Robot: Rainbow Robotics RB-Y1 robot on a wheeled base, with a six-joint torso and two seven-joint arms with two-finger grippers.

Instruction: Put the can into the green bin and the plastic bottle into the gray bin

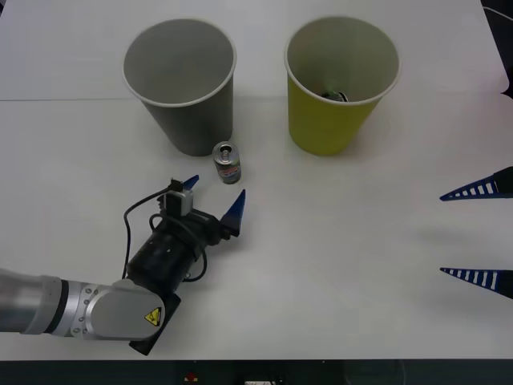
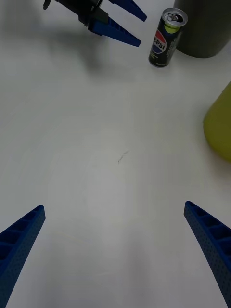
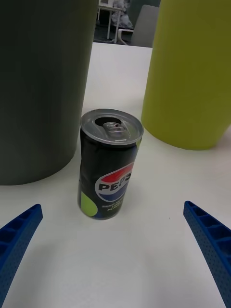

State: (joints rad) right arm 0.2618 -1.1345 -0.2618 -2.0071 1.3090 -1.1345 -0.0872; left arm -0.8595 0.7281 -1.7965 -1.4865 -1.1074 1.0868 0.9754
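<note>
A small dark can [image 2: 166,37] with a red and blue label stands upright on the white table [image 2: 106,159], its silver pull-tab top facing up. It sits just beside the base of the gray bin [image 2: 204,26], apart from the wall of the green bin [image 2: 219,127] that curves in at one edge. Across the table, the left gripper [image 2: 124,21] reaches toward the can with its blue ribbed fingers spread, their tips near the can but not touching it. In the foreground, the right gripper [image 2: 115,250] hangs over bare tabletop with its two blue fingers wide apart at the frame's corners, well away from the can and both bins.
</note>
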